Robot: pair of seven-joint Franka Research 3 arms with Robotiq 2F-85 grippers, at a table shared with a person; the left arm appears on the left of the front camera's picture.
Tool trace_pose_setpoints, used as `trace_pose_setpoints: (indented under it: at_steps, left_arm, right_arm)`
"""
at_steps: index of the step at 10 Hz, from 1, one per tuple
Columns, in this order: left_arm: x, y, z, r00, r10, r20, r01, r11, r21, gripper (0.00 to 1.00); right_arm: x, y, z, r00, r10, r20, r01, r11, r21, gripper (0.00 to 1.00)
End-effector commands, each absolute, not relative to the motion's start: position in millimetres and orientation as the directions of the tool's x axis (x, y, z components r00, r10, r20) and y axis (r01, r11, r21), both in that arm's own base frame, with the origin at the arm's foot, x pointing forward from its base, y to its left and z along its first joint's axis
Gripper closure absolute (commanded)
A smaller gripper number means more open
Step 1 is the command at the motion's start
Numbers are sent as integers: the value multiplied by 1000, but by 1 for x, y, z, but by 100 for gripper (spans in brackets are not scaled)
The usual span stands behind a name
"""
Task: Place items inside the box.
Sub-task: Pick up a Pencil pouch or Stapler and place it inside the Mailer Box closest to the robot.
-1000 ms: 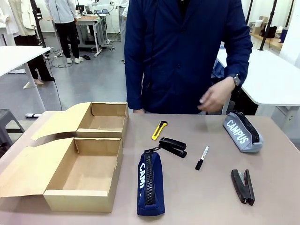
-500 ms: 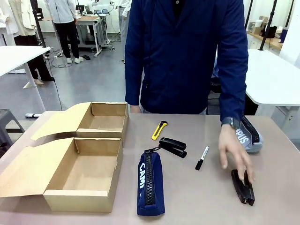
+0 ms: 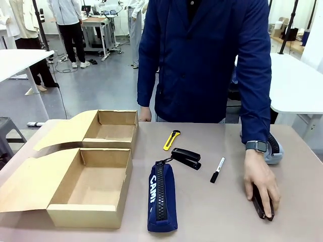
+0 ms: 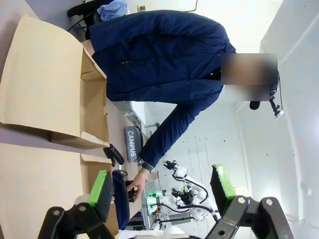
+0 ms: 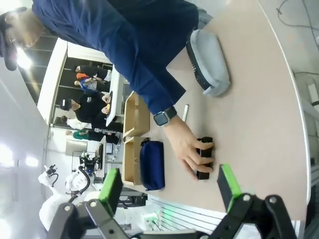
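Think of the table [image 3: 212, 222] in the front view as a clock, with the person [image 3: 202, 55] standing at 12.

The big box [image 3: 91, 214] sits at 8 o'clock. It is open, and its lid lies flat out toward 9 o'clock. The small box [image 3: 118, 118] is just beside it, at 10 o'clock, and it is open too.

The blue pencil case [image 3: 162, 196] lies at 6 o'clock, just beside the big box, with its zipper facing up. A black stapler [image 3: 185, 157] lies near the middle of the table. The yellow knife [image 3: 171, 139] is near it, toward 12 o'clock. The black marker [image 3: 217, 170] is near the stapler, toward 3 o'clock.

A grey pencil case [image 3: 275, 151] lies at 2 o'clock, partly hidden by the person's arm. The person's hand [image 3: 261, 179] rests on top of a second stapler [image 3: 260, 205] at 4 o'clock.

The left gripper [image 4: 160, 174] is spread wide, with nothing between its green pads. The right gripper [image 5: 169, 172] is spread wide too and has hold of nothing.
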State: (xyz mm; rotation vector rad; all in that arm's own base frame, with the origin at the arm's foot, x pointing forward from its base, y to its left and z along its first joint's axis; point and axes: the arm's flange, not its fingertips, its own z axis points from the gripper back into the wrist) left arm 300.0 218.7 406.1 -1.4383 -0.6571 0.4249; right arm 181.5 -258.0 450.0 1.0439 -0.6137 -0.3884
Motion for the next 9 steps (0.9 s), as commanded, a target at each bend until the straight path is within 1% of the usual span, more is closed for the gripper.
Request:
trace_pose_setpoints:
  at_steps: [1,6,8,9]
  left_arm:
    - [299,218,407,756,629,178,142,108,-984,0]
    - [299,218,407,756,629,178,142,108,-984,0]
    - [299,218,407,756,629,178,142,108,-984,0]
    - [299,218,407,756,629,178,142,108,-984,0]
  right_arm:
    - [196,-249,449,800,-523,294,-8,480,877,0]
    - [214,-220,456,843,-449,297,-25,517,856,0]
    - [228,-174,465,899,-327,290,-58,567,822,0]
    - [235,-145,469,936,-241,257,-65,599,798,0]
